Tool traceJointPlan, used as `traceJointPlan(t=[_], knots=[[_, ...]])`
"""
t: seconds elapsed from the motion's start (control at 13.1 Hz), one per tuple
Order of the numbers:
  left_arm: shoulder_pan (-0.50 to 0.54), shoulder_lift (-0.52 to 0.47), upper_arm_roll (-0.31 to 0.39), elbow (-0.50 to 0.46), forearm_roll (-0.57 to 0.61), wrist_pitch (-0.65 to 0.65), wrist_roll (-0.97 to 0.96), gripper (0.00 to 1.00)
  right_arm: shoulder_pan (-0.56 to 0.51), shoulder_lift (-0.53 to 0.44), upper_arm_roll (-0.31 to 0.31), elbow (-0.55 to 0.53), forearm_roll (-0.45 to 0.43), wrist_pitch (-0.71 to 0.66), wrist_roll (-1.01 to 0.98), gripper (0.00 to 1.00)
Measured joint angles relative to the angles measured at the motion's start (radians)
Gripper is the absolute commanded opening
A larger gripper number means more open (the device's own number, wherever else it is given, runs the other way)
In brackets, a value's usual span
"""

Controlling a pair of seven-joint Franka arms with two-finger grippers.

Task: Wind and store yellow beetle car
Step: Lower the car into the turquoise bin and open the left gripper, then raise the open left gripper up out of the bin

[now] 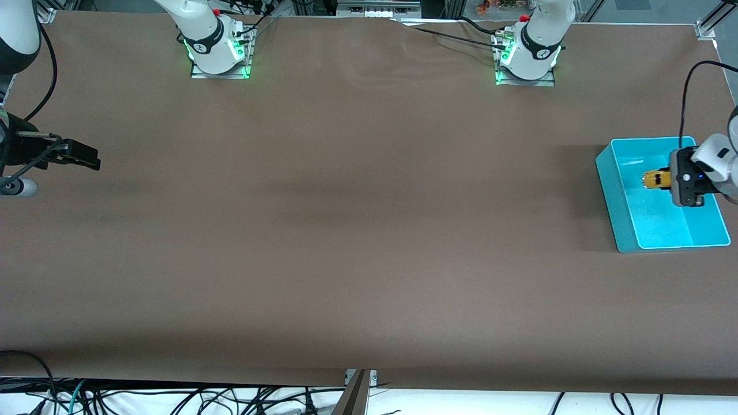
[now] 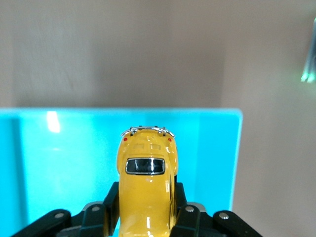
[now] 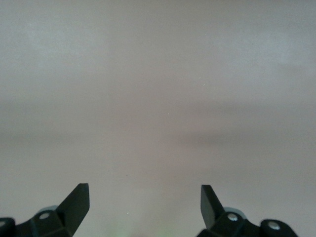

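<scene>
- We see the left gripper (image 1: 669,183) over the cyan bin (image 1: 617,196), which sits at the left arm's end of the table (image 1: 357,230).
- Its fingers (image 2: 109,207) are clamped on the yellow beetle car (image 2: 147,187), one on each side of the rounded body.
- In the left wrist view the car's dark window and chrome bumper face away from the wrist, with the bin's floor under it.
- The car does not touch the bin's floor but hangs well above it.
- The right gripper (image 1: 81,157) waits over bare table at the right arm's end, its fingers (image 3: 76,202) spread wide apart with nothing between them.
</scene>
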Motion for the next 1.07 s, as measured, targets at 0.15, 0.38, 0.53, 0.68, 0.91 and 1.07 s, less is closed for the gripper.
traceJointPlan(t=[0.15, 0.38, 0.53, 0.68, 0.91, 1.07], knots=[[0.062, 0.046, 0.001, -0.046, 0.003, 0.121, 0.049, 0.22, 0.002, 0.000, 0.001, -0.001, 0.000, 0.000, 0.001, 1.00], [0.078, 0.123, 0.000, -0.083, 0.043, 0.257, 0.057, 0.38, 0.002, 0.000, 0.003, -0.001, 0.000, 0.000, 0.010, 1.00], [0.085, 0.171, 0.000, -0.086, 0.047, 0.306, 0.057, 0.89, 0.002, 0.001, 0.003, -0.002, 0.000, -0.002, 0.011, 1.00], [0.089, 0.193, -0.001, -0.086, 0.047, 0.329, 0.058, 1.00, 0.002, 0.003, 0.003, -0.002, 0.000, -0.011, 0.013, 1.00], [0.089, 0.171, -0.010, -0.068, 0.047, 0.272, 0.057, 1.00, 0.002, 0.004, 0.002, -0.002, 0.000, -0.012, 0.015, 1.00], [0.089, 0.106, -0.046, -0.024, 0.044, 0.128, 0.045, 1.00, 0.001, 0.005, 0.002, -0.002, 0.000, -0.012, 0.015, 1.00]])
